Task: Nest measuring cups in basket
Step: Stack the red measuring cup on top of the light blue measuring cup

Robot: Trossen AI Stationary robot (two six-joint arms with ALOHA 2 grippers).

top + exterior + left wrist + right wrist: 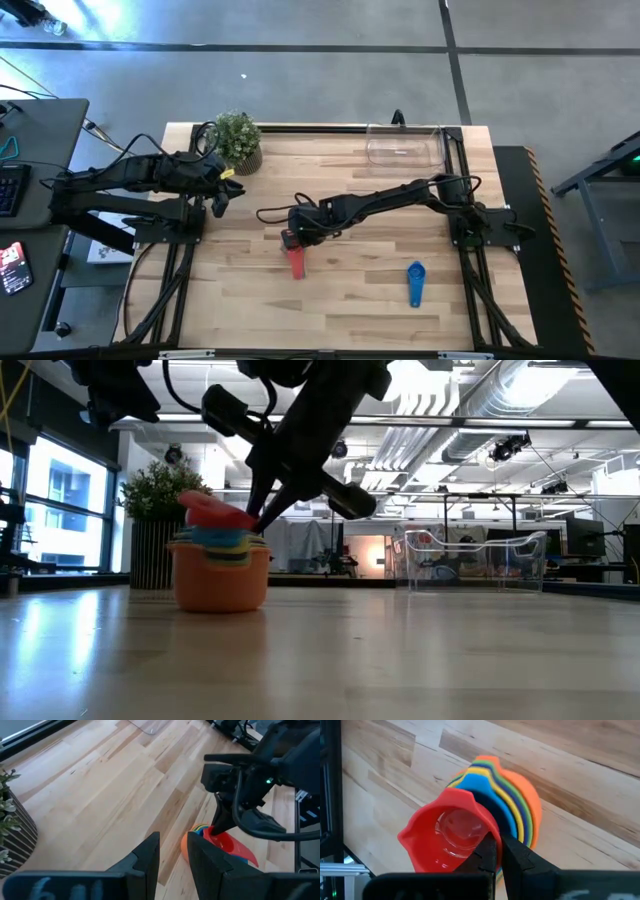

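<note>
We see the wooden table point(340, 300) with the clear basket point(404, 146) at its far edge, holding no cups. Mid-table sits a nested stack of measuring cups point(221, 565), orange outermost. Our right gripper point(497, 851) reaches over it, fingers pinched tight on the rim of the red cup point(446, 836), which sits tilted atop the stack. Our left gripper point(172, 855) waits near the potted plant point(238, 139), fingers a little apart, holding nothing. A blue cup point(415, 281) lies alone, well apart from the stack
</note>
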